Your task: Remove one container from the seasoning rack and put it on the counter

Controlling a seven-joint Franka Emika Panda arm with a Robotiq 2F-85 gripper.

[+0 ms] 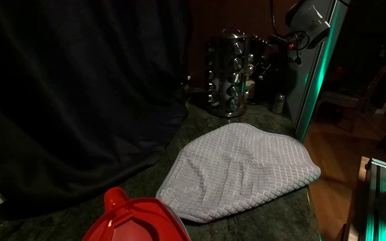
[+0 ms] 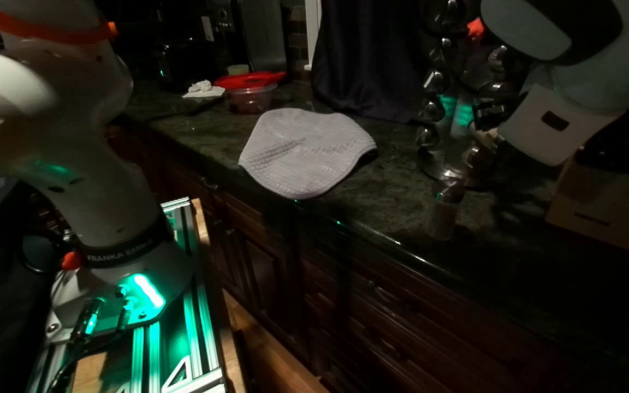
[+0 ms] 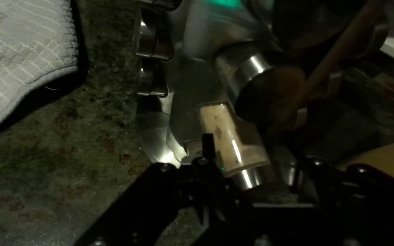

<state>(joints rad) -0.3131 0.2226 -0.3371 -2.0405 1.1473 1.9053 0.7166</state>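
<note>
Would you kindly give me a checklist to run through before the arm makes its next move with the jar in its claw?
1. Claw shut on the jar: ok, judging by the wrist view.
2. Jar fully out of the seasoning rack: cannot tell; its inner end is close to it.
3. Seasoning rack upright: ok.
4. Cloth apart from the seasoning rack: ok, counter shows between them.
5. Jar set on the counter: not ok, it is in the claw.

In an exterior view, the camera faces an upright metal jar rack (image 1: 224, 72); in an exterior view, it looks past a white robot arm (image 2: 101, 191). Both share a grey checked cloth (image 1: 240, 167). The wrist view looks down, near the rack.
</note>
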